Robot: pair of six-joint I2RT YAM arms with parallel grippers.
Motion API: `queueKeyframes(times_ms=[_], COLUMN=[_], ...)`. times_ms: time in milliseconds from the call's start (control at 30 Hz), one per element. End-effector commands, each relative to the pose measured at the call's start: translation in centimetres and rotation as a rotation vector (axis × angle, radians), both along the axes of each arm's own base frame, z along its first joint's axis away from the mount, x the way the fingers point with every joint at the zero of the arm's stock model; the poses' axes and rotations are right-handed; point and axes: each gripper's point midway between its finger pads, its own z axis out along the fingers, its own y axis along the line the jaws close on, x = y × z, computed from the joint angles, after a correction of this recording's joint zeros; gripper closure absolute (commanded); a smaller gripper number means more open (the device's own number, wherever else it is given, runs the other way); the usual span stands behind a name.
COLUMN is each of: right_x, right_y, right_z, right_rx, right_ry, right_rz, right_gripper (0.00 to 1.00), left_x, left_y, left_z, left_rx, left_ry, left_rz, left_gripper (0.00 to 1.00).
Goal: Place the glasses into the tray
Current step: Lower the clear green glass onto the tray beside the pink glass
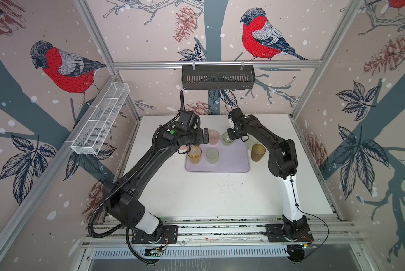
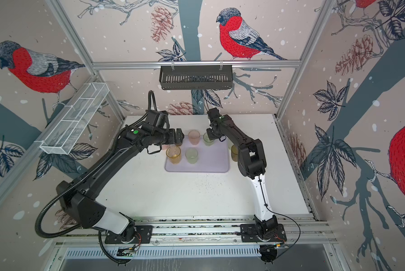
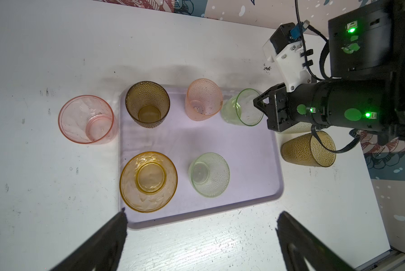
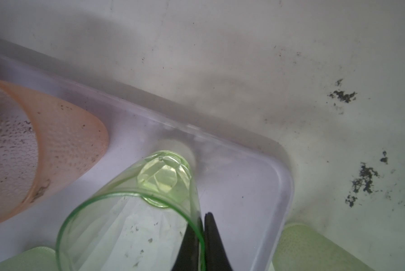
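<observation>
Your right gripper is pinched together on the rim wall of the bright green clear tumbler — one finger inside, one outside — and the wrist view shows that tumbler upright with its faceted base low over the far right corner of the flat pale lilac tray; whether the base touches the floor you cannot tell. The coming move turns on that: the tumbler's long axis runs straight down from the gripper, so the release is a vertical matter, with the dimpled pink tumbler just beside it at nine o'clock. Your left gripper hangs with its jaws wide apart and empty, nearer the smooth pink tumbler that stands off the tray at its nine o'clock side. The amber dimpled tumbler waits outside at three o'clock — a pale one behind it is mostly hidden by the right arm.
</observation>
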Motion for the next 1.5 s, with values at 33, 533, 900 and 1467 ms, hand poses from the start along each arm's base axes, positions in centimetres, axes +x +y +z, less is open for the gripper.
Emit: queueKeyframes(times_ms=[33,533,900,1467], right_x=[0.1,0.4,0.9,0.8], right_y=[0.1,-0.1,-0.1,-0.1], right_z=[-0.1,-0.4,-0.7,-1.2], right_rx=[0.006,0.015,0.013,0.012], right_ry=[-0.002,0.003,0.008,0.018], right_rz=[-0.014,-0.024,-0.022,-0.026], right_gripper=[0.98,0.98,0.98,0.97], left_x=[0.2,0.1,0.1,0.1], left_y=[0.1,0.0,0.0,-0.1], left_z=[0.8,0.7,0.6,0.5], left_rx=[-0.012,-0.012,-0.016,0.013], left_ry=[-0.022,-0.018,-0.017,-0.024], left_rz=[0.006,0.002,0.007,-0.002], left_gripper=[0.01,0.01,0.01,0.01])
